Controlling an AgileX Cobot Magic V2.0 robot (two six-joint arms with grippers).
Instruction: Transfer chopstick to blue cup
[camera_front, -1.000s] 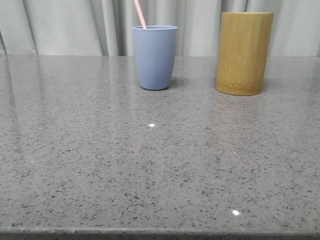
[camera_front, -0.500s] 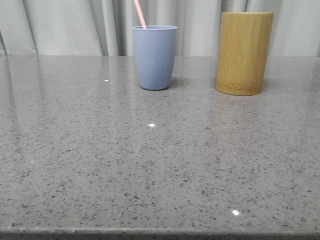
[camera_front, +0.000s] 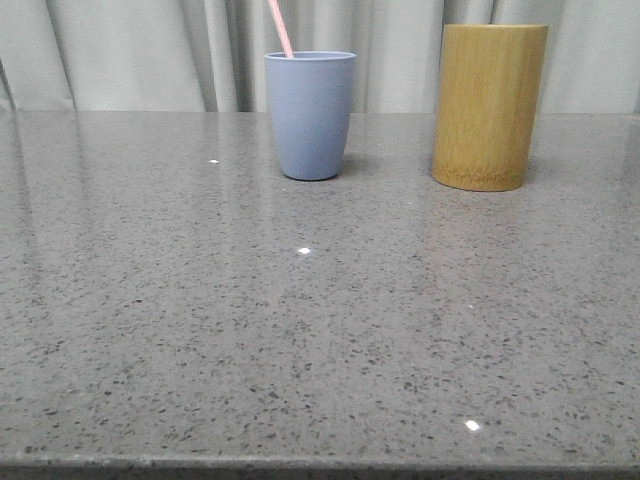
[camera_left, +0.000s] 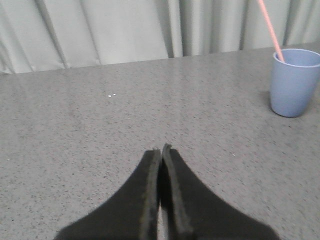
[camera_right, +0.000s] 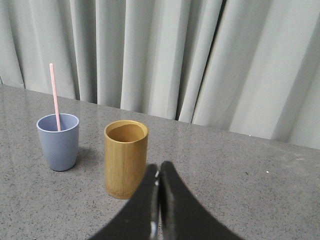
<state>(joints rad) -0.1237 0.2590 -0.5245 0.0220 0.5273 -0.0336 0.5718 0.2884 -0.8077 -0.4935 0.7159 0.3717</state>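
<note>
The blue cup (camera_front: 310, 115) stands upright at the back of the grey table, and a pale pink chopstick (camera_front: 279, 27) leans out of it toward the left. Both wrist views show the same cup (camera_left: 294, 82) (camera_right: 58, 141) with the chopstick (camera_left: 270, 29) (camera_right: 54, 95) inside. My left gripper (camera_left: 161, 148) is shut with nothing between its fingers, low over bare tabletop well away from the cup. My right gripper (camera_right: 158, 165) is shut and empty too, held back from both containers. Neither gripper appears in the front view.
A taller yellow-brown bamboo cylinder (camera_front: 489, 106) (camera_right: 125, 157) stands to the right of the blue cup; what shows of its inside holds nothing. Grey curtains (camera_front: 150, 50) hang behind the table's far edge. The speckled tabletop (camera_front: 300, 330) stretches forward to its front edge.
</note>
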